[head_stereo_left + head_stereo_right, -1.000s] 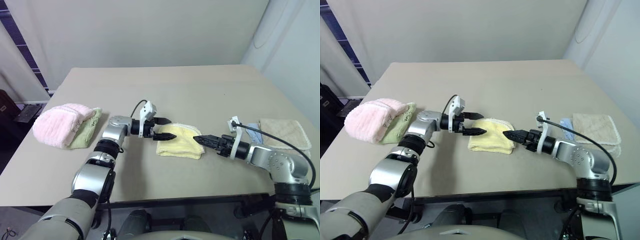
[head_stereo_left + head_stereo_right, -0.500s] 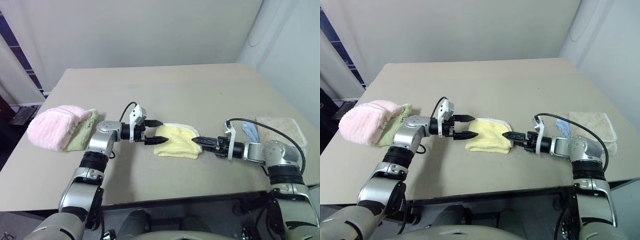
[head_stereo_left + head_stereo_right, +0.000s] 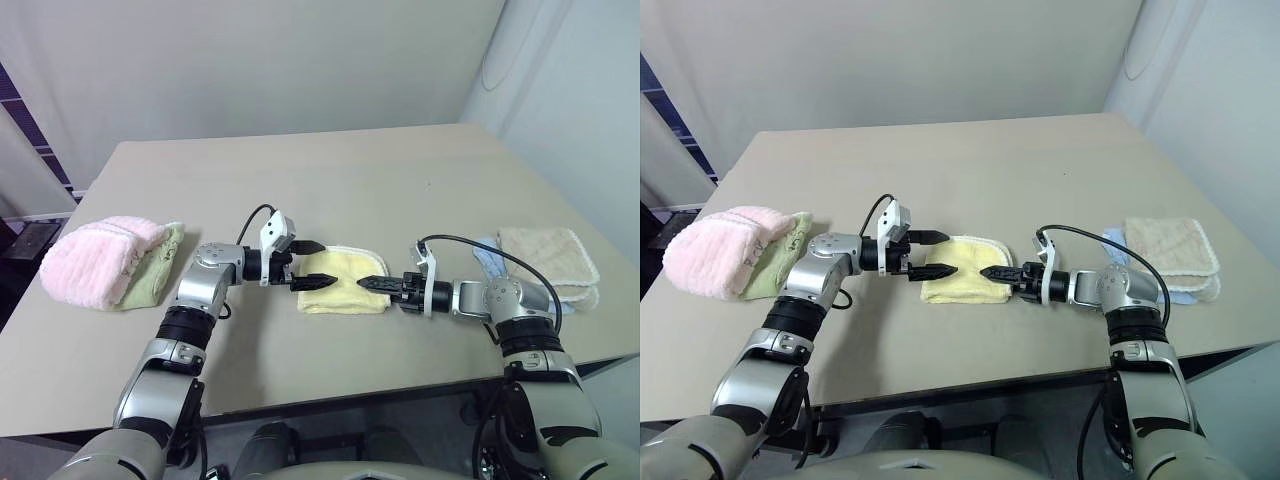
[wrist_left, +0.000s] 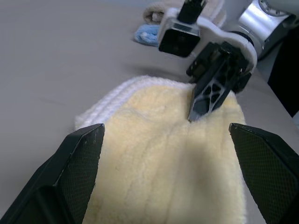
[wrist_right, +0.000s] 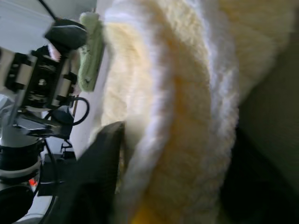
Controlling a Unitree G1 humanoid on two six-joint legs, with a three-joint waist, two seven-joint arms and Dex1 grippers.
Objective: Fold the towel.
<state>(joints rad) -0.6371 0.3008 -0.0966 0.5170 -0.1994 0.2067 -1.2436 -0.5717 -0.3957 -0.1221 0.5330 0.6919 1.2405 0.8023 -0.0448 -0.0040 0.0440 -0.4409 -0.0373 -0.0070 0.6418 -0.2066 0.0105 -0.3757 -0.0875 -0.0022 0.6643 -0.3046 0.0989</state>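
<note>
The pale yellow towel [image 3: 345, 268] lies folded on the table [image 3: 350, 180] between my two grippers. My left gripper [image 3: 328, 262] hovers open over the towel's left end, one finger above it and one at its far corner. My right gripper [image 3: 362, 285] reaches in from the right with its fingertips at the towel's right edge. In the right wrist view, the thick folded edge of the towel [image 5: 187, 116] sits between the two dark fingers [image 5: 100, 177]. The left wrist view shows the towel [image 4: 159, 168] below, with the right gripper [image 4: 194, 114] touching its far edge.
A fluffy pink towel [image 3: 95, 260] rests on a green cloth [image 3: 162, 262] at the left of the table. A beige towel [image 3: 545, 252] and a blue cloth [image 3: 487, 260] lie at the right, near the table's edge. Bare tabletop stretches behind the yellow towel.
My right gripper has moved left onto the towel's right edge and its fingers have closed in. The left gripper has stayed open by the left end. The camera has shifted.
</note>
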